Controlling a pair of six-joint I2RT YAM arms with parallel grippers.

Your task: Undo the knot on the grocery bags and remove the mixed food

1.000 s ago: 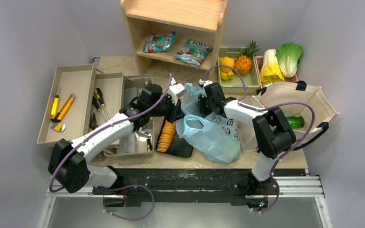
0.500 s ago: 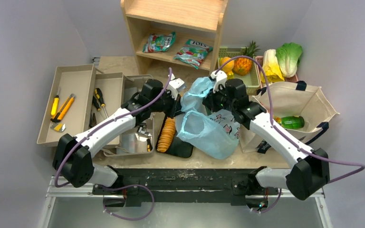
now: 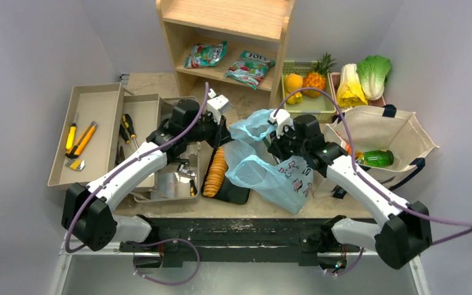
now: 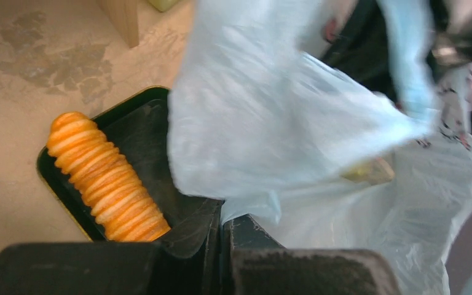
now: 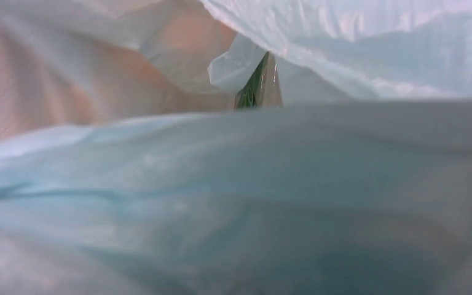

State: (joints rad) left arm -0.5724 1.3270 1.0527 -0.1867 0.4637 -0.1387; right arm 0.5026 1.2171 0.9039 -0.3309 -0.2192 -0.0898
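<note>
Nearest: light-blue plastic bag [image 3: 276, 178], thin film with pink cartoon prints and dark lettering too small to read. It lies at centre front of the table [image 3: 246, 101], its body slumped toward the near edge and its upper part drawn up between the two tools. Against its left side is a black tray [image 3: 238, 195] holding a long, ridged bread loaf [image 3: 214, 172], with no label. Left gripper [image 4: 221, 226]: jaws closed on a fold of the bag's film, above the far end of the tray. Right gripper [image 3: 271, 136]: at the bag's far right side. Its wrist view is filled with blue film and its fingers are hidden, but its jaws are narrow and the overhead view shows it pinching the bag's gathered top. A yellowish object [image 4: 369, 172] shows through the film; its kind cannot be told. Just right of the bag is a canvas tote [image 3: 405, 132], cream with navy straps, mouth open, unprinted. Inside lies a green glass bottle [image 3: 378, 158] on its side, label unreadable. On the left are grey tool trays [image 3: 92, 104] with screwdrivers [image 3: 126, 130] and yellow-handled knives [image 3: 77, 138]. Further back is a green basket [image 3: 319, 110] with pineapple [image 3: 315, 81] and yellow produce [image 3: 293, 83]; beside it are a pale cabbage [image 3: 349, 89] and a green cabbage [image 3: 373, 72]. Farthest is a wooden shelf [image 3: 233, 15]. On its lower board are two green-and-red snack packets [image 3: 249, 66], the right one lettered in white, seemingly "TOYS".
</note>
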